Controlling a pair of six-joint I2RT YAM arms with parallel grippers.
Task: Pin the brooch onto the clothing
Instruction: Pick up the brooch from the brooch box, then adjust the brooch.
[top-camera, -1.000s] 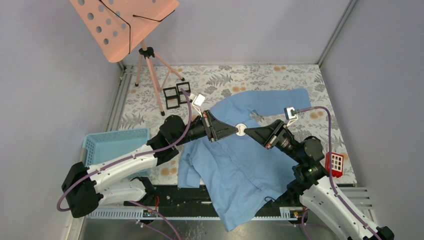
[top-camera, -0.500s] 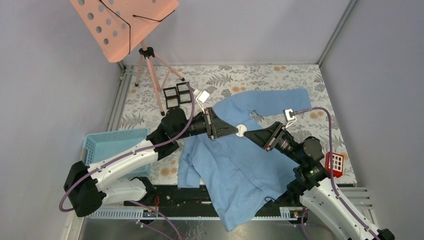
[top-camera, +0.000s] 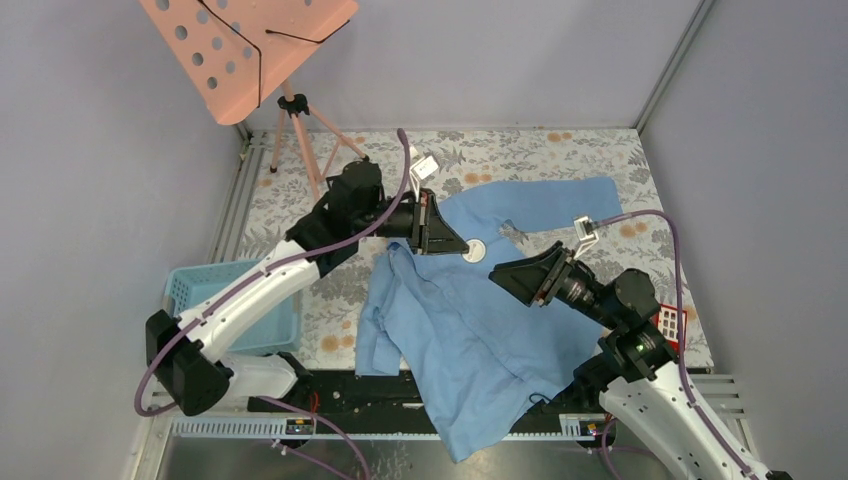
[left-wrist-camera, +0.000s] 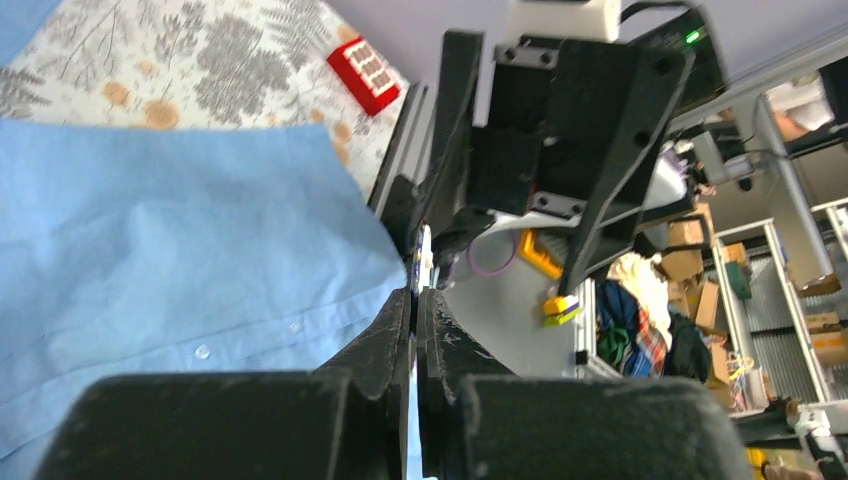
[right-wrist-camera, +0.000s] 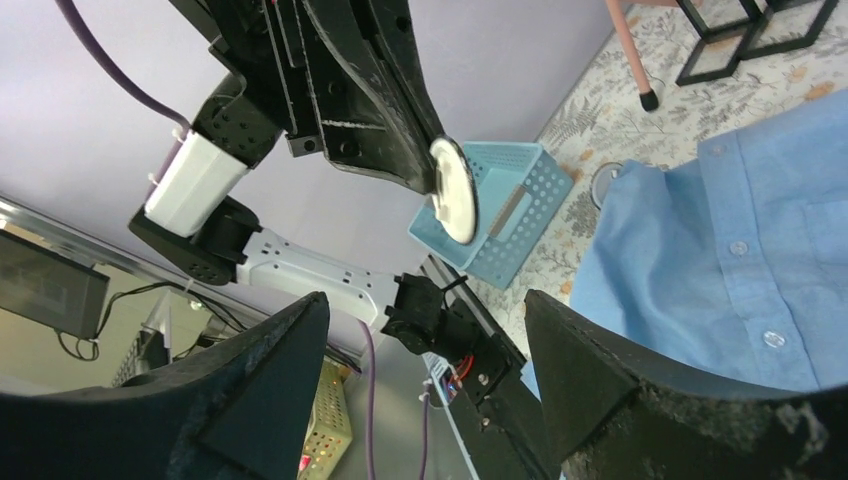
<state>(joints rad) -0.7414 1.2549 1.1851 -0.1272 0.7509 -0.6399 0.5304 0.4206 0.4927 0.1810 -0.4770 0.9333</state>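
Observation:
The brooch (top-camera: 477, 250) is a small white round disc, and my left gripper (top-camera: 466, 248) is shut on it, holding it above the clothing (top-camera: 470, 330), a light blue shirt spread on the table. The right wrist view shows the brooch (right-wrist-camera: 455, 188) pinched at its edge by the left fingers (right-wrist-camera: 385, 95). In the left wrist view the brooch (left-wrist-camera: 425, 262) stands edge-on just past my left gripper (left-wrist-camera: 415, 293). My right gripper (top-camera: 497, 275) is open and apart from the brooch, to its right. Nothing lies between the fingers of my right gripper (right-wrist-camera: 425, 300).
A light blue plastic basket (top-camera: 235, 300) stands at the left. A pink music stand (top-camera: 250, 50) on a tripod rises at the back left. A small red grid block (top-camera: 668, 326) sits at the right edge. The cloth is floral (top-camera: 560, 160).
My right gripper has opened and let go of the brooch. My left gripper has shut on the brooch and carried it a little toward the back.

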